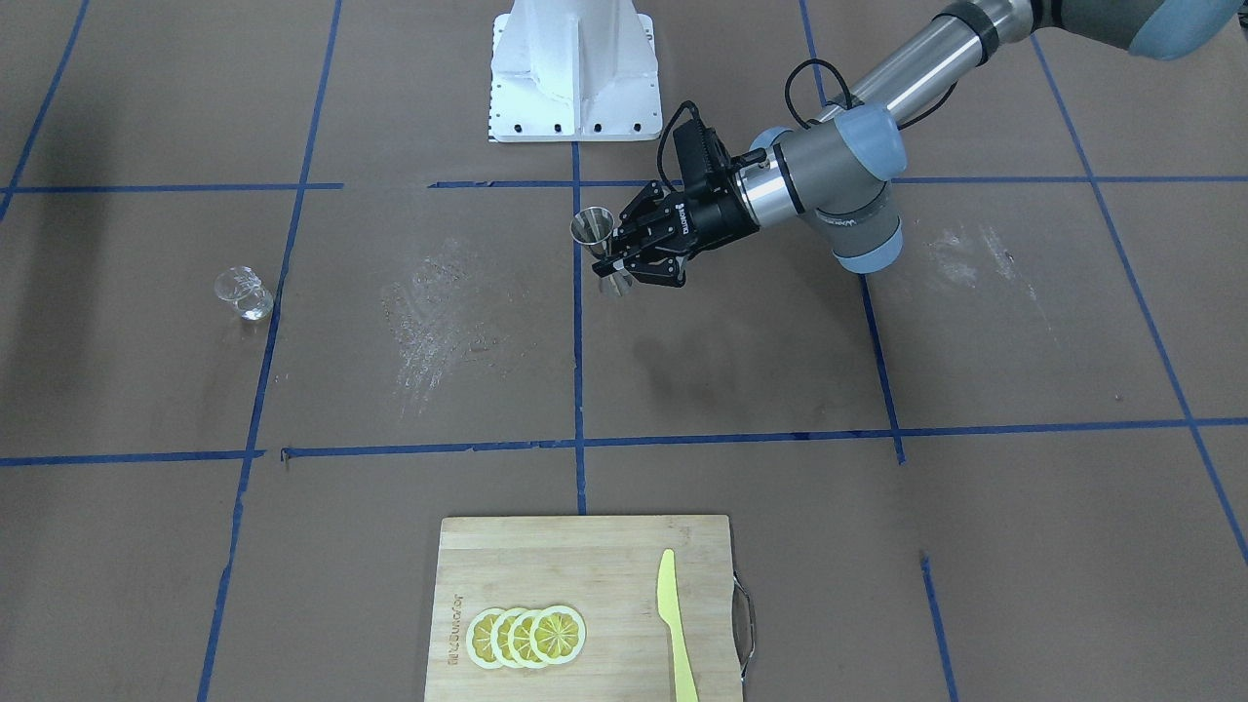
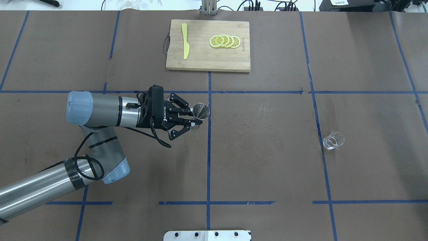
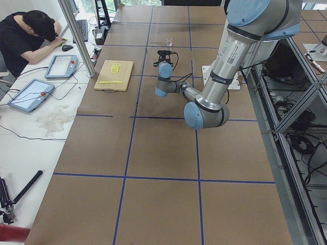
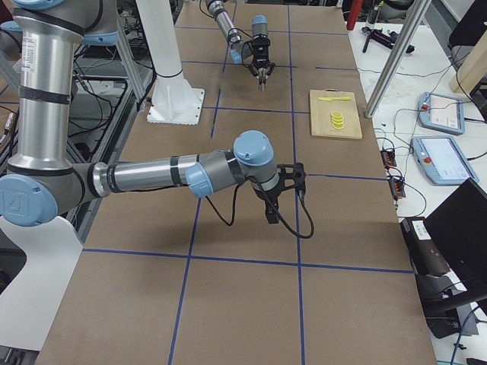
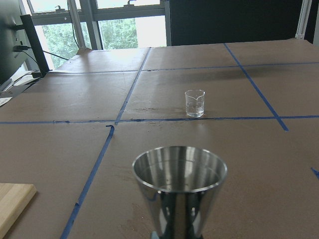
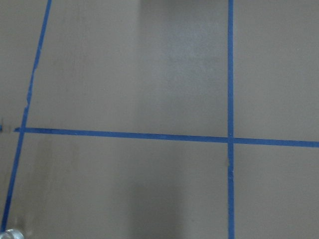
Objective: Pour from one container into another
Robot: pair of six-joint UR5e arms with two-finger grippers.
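Where the blue-taped table (image 2: pixel 267 167) runs toward its right end, the right gripper (image 4: pixel 270 217) hangs over it, wide open. The left gripper (image 2: pixel 195 120) clamps the waist of the steel jigger (image 2: pixel 202 111), upright near the table's middle. Well apart on the robot's right stands the small glass beaker (image 2: pixel 333 140). Neither container's contents can be made out.

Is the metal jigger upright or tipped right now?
Upright: the jigger points mouth up, its rim level in the left wrist view.
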